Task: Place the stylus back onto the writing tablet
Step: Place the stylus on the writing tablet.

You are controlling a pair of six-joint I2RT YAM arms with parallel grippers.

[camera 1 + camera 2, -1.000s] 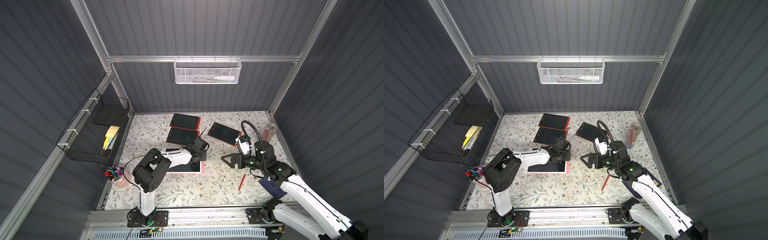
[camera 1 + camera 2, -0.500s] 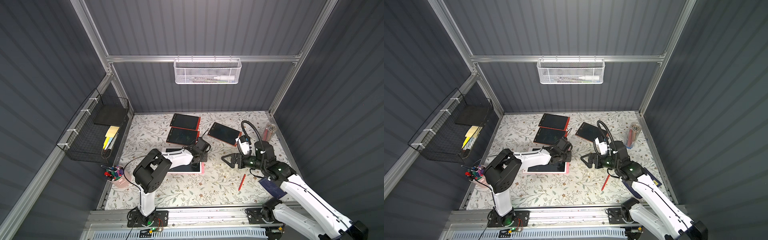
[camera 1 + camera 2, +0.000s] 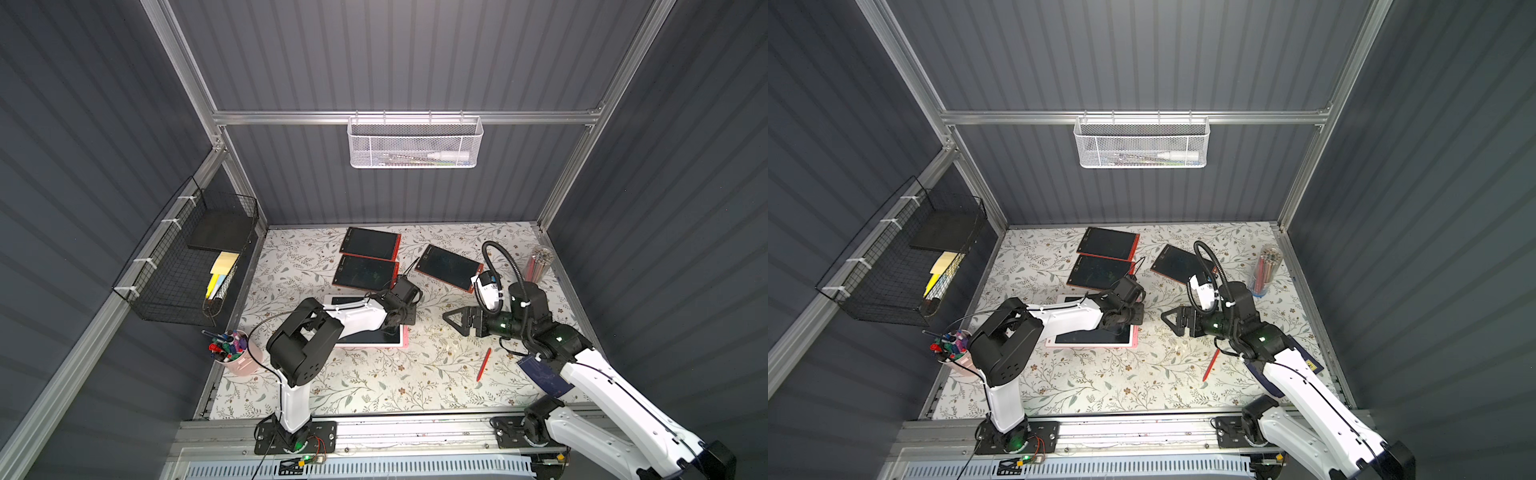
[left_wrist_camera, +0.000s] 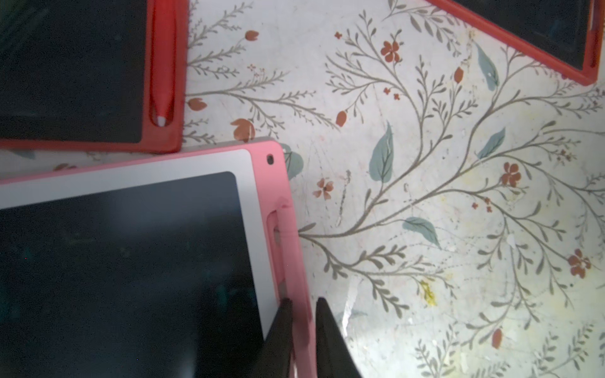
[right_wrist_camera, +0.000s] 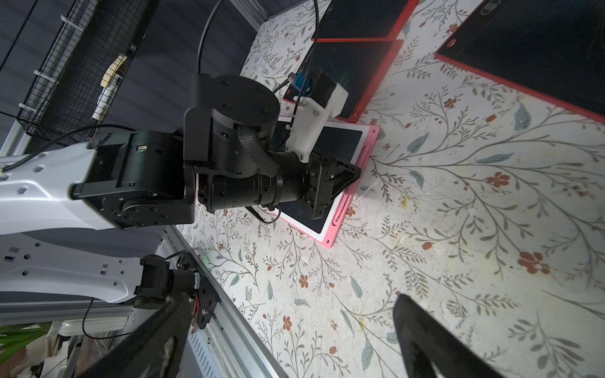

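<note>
The left tool (image 4: pixel 302 302) has barely shifted; its jaws stand narrowly around the rim of the pink tablet (image 4: pixel 131 261), and I cannot tell if they clamp it. The right tool (image 5: pixel 291 294) stays wide apart and empty. The red stylus (image 3: pixel 483 365) lies unmoved on the surface (image 3: pixel 374 382), well apart from the tablet.

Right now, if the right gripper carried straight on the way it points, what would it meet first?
Probably the left gripper, poised over the pink tablet's rim; relative height is unclear.
</note>
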